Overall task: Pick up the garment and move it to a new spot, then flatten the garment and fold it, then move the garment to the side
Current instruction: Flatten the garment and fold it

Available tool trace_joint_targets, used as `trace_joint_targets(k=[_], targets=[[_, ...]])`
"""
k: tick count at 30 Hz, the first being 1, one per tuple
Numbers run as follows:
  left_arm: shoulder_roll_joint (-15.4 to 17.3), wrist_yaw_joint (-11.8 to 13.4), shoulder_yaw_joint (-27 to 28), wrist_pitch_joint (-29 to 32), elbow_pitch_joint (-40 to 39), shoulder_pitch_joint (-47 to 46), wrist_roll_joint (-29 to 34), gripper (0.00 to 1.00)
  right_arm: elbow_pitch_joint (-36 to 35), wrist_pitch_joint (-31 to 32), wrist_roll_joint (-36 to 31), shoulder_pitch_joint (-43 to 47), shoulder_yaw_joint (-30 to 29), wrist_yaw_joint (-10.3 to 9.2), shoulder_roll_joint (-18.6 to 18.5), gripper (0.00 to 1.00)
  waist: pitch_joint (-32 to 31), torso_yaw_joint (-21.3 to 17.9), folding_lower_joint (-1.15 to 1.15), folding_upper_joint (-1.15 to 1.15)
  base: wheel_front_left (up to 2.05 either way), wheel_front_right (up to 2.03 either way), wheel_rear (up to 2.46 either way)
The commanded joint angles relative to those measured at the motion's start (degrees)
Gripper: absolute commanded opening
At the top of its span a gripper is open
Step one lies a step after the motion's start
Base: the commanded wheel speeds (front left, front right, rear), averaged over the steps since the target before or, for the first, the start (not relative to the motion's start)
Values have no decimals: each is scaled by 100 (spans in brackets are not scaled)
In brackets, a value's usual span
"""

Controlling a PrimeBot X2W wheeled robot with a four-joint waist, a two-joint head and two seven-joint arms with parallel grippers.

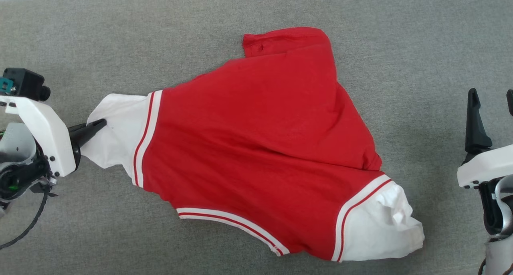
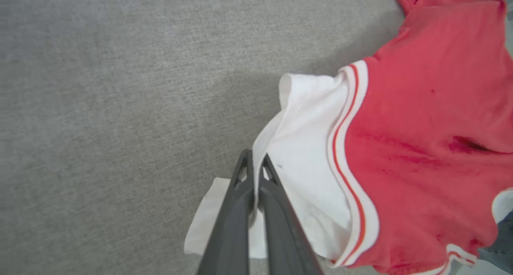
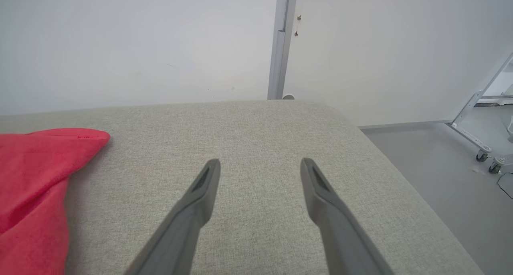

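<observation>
The garment (image 1: pixel 260 146), a red T-shirt with white sleeve ends and striped trim, lies spread and rumpled on the grey padded surface (image 1: pixel 120 34). My left gripper (image 1: pixel 100 124) is shut on the edge of the white left sleeve end (image 1: pixel 118 134). In the left wrist view that gripper (image 2: pixel 254 158) pinches the white cloth (image 2: pixel 304 146) between its dark fingers, beside the red body (image 2: pixel 433 138). At the right edge my right gripper (image 1: pixel 491 96) stands open, off the shirt. The right wrist view shows the same open gripper (image 3: pixel 260 166) above bare fabric, with a red corner of the garment (image 3: pixel 36 162) to its left.
The other white sleeve end (image 1: pixel 380 227) lies crumpled at the lower right. The padded surface's far edge and rounded right corner (image 3: pixel 340 110) drop to a grey floor (image 3: pixel 433 174). A white wall with a metal post (image 3: pixel 282 42) stands behind, and a wheeled frame (image 3: pixel 481 126) at the far right.
</observation>
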Motion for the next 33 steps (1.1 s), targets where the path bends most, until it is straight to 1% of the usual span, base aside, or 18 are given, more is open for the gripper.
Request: trace_joint_targets(k=[1, 3, 4, 5, 6, 7, 8, 10, 13, 17, 19, 21, 22, 23, 26, 29, 33], targets=[[-22, 14, -21, -70, 70, 58, 109, 0, -35, 40, -26, 38, 19, -2, -30, 100, -4, 4, 0, 0, 0, 0, 0], [-67, 14, -55, -135, 166, 82, 98, 0, -67, 84, -31, 50, 68, -2, -46, 100, -21, 21, 0, 0, 0, 0, 0], [-93, 14, -65, -201, 210, 77, 133, 14, -70, 129, -30, 67, 118, -2, -63, 100, -39, 36, 0, 0, 0, 0, 0], [-118, 14, -76, -267, 232, 77, 160, 33, -66, 149, -22, 87, 184, -2, -80, 100, -58, 55, 0, 0, 0, 0, 0], [-146, 14, -75, -344, 235, 95, 151, 63, -53, 191, -2, 100, 233, -2, -103, 100, -81, 79, 0, 0, 0, 0, 0], [-150, 14, -71, -464, 214, 102, 180, 97, -42, 227, 21, 107, 321, -2, -139, 100, -106, 103, 0, 0, 0, 0, 0], [-148, 14, -51, -622, 201, 108, 213, 100, -31, 273, 50, 110, 407, -2, -182, 100, -134, 131, 0, 0, 0, 0, 0], [-158, 14, -45, -993, 160, 180, 314, 100, -7, 397, 89, 117, 615, -2, -299, 100, -195, 203, 0, 0, 0, 0, 0], [-168, 14, -91, -1659, 156, 402, 476, 100, 26, 680, 235, 147, 996, -2, -571, 100, -298, 357, 0, 0, 0, 0, 0], [-383, 14, -108, -2726, 183, 775, 702, 100, -14, 1235, 550, 158, 1561, -2, -1073, 100, -427, 622, 0, 0, 0, 0, 0], [-537, 14, -94, -3021, 268, 960, 930, 100, -43, 1628, 809, 188, 1871, -2, -1348, 100, -491, 790, 0, 0, 0, 0, 0], [-767, 14, 62, -3129, 405, 1142, 1164, 100, -112, 2056, 1131, 176, 2149, -3, -1652, 100, -538, 958, 0, 0, 0, 0, 0], [-924, 17, 295, -3139, 434, 1200, 1328, 100, -147, 2300, 1308, 167, 2274, -2, -1814, 100, -557, 1041, 0, 0, 0, 0, 0], [-1258, 78, 898, -3146, 434, 1482, 1790, 100, -247, 2700, 1666, 116, 2419, -3, -2082, 100, -591, 1220, 0, 0, 0, 0, 0], [-1781, 184, 1866, -3145, 249, 2139, 2718, 100, -336, 3324, 2146, 45, 2532, -2, -2406, 100, -638, 1463, 0, 0, 0, 0, 0], [-2281, 203, 2754, -3147, -79, 2835, 3577, 100, -349, 3911, 2574, -19, 2598, -2, -2634, 100, -667, 1666, 0, 0, 0, 0, 0], [-2908, 123, 3677, -3147, -520, 3645, 4493, 100, -265, 4553, 2926, -181, 2686, -2, -2886, 100, -643, 1916, 0, 0, 0, 0, 0]])
